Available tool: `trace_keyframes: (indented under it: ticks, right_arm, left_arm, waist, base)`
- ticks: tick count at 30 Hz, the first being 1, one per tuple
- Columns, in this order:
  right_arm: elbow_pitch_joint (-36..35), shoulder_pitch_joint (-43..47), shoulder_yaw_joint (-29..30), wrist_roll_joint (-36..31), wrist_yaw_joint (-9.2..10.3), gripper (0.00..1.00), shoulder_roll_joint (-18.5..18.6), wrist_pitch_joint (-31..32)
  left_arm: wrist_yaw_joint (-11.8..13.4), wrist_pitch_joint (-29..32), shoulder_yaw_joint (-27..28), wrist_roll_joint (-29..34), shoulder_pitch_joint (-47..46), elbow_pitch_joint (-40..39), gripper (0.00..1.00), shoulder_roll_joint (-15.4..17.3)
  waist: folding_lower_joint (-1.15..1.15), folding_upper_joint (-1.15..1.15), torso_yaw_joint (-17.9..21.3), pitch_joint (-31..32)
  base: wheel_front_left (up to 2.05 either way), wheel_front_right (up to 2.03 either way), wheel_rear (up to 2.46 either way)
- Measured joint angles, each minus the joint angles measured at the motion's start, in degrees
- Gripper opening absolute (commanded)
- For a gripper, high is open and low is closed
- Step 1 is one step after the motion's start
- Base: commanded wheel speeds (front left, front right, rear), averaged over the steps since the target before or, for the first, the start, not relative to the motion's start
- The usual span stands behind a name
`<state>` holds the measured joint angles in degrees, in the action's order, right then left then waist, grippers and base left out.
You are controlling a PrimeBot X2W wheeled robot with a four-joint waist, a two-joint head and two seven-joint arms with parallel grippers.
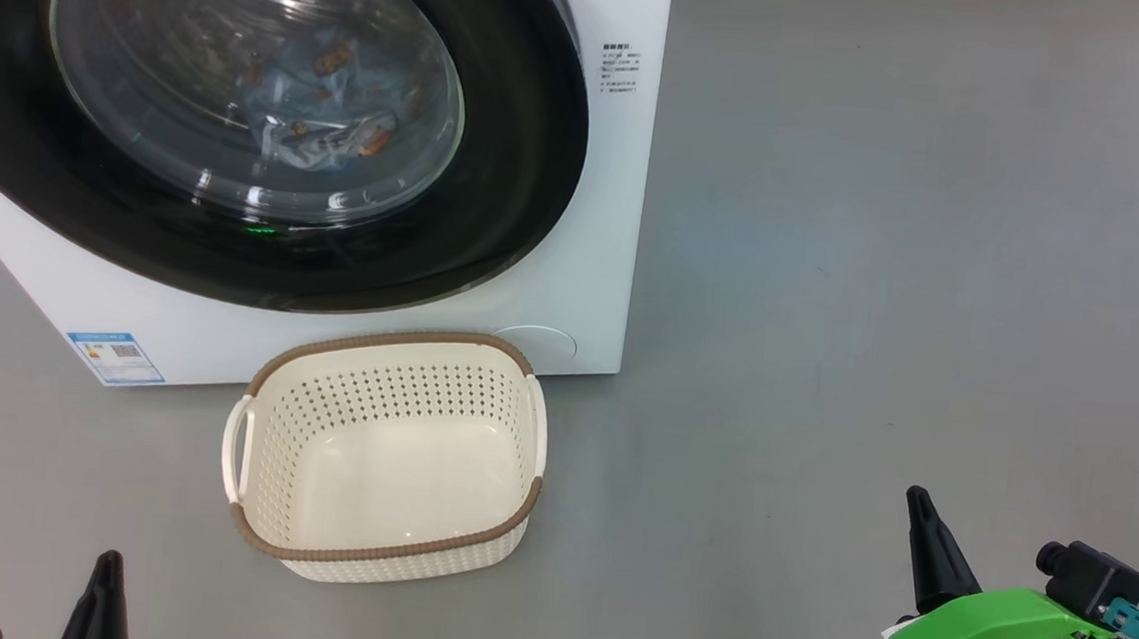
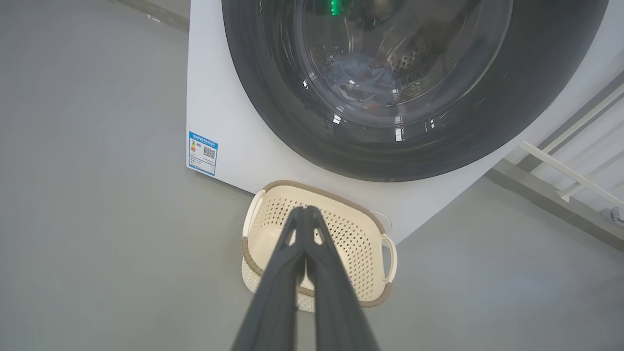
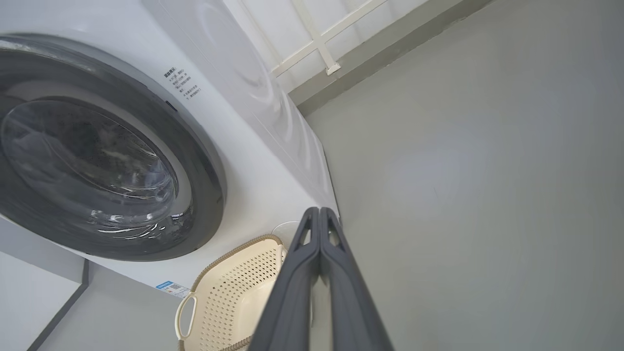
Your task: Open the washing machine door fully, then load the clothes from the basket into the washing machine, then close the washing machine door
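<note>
The door (image 1: 244, 96) lies flush against the front of the washing machine (image 1: 594, 261) and appears shut. The clothes (image 1: 323, 122) lie in the drum, visible through the door glass. The basket (image 1: 398, 340) stands on the floor (image 1: 883, 281) just below the door, close to the machine's front lower edge. Whether it touches the machine cannot be told. It holds nothing.

The left pincer (image 2: 305, 214) is closed, finger against finger, and holds nothing. The right pincer (image 3: 319, 217) is likewise closed and holds nothing. Both hang above the floor, well apart from the door.

Handling, as judged: the door is rigid and hinged, and its glossy black rim is likely slippery. Its bulging glass should not be struck. No handle recess can be made out, so any hold belongs at the rim's outer edge. The clothes are soft and light. The basket is light and stiff, and would slide if pushed; its side handles offer a hold.

Loading and closing appear done. The floor right of the machine offers the widest room for movement.
</note>
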<state>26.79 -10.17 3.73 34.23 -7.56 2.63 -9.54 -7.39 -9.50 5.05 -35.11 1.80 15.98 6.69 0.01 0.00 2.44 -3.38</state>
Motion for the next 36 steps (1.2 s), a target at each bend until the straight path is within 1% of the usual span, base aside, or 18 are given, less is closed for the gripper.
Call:
trace_keyframes:
  ticks: [13, 23, 36]
  right_arm:
    - [-1.60, 0.75, 0.57, 8.91, 0.00, 0.00, 0.00, 2.20]
    - [-2.60, 0.86, 0.88, 13.48, 0.00, 0.00, 0.00, 3.89]
    - [-4.11, 1.81, 1.41, 21.61, 0.00, 0.00, 0.01, 5.99]
  left_arm:
    - [0.00, 2.18, 0.00, -8.43, -0.71, -0.04, 0.00, -0.56]
    - [0.01, 3.56, -0.02, -13.69, -0.94, -0.04, 0.00, -0.98]
    - [0.01, 6.01, -0.03, -21.20, -1.88, -0.08, 0.00, -1.69]
  waist:
    - [0.00, 0.00, -0.36, 0.47]
    - [0.00, 0.00, -0.59, 0.77]
    - [0.00, 0.00, -0.92, 1.21]
  base:
    - [0.00, 0.00, 0.00]
    - [0.00, 0.00, 0.00]
    - [0.00, 0.00, 0.00]
